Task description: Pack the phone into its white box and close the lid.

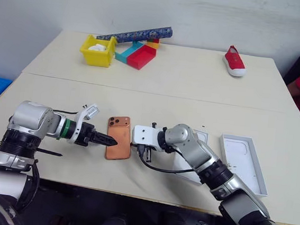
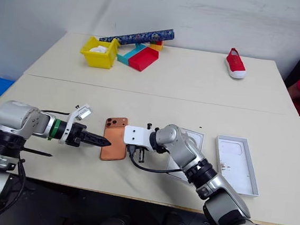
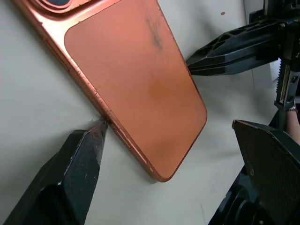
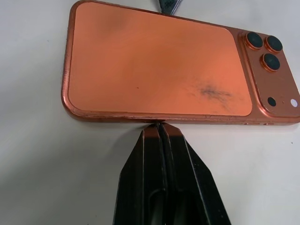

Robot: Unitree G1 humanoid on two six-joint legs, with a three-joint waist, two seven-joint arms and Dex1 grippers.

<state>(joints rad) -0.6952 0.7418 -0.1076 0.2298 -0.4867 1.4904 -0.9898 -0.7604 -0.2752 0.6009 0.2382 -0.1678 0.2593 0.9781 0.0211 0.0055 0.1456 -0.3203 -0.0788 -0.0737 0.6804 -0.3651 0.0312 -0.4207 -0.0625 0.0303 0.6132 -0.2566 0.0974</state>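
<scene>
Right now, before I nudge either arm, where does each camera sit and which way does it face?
Head eyes: look forward and down over the table; both arms show, flanking the phone.
Left wrist: looks along the open left gripper at the phone's long edge; the right gripper shows opposite.
Right wrist: looks along the shut right gripper, tips at the phone's other edge.
Shared: the phone.

The orange phone (image 1: pixel 118 137) lies flat on the surface near the front edge, its back up with the camera bump at the far end. The white lid (image 1: pixel 243 163) lies open side up well to its right, and the white box (image 1: pixel 201 136) shows partly between them.
</scene>
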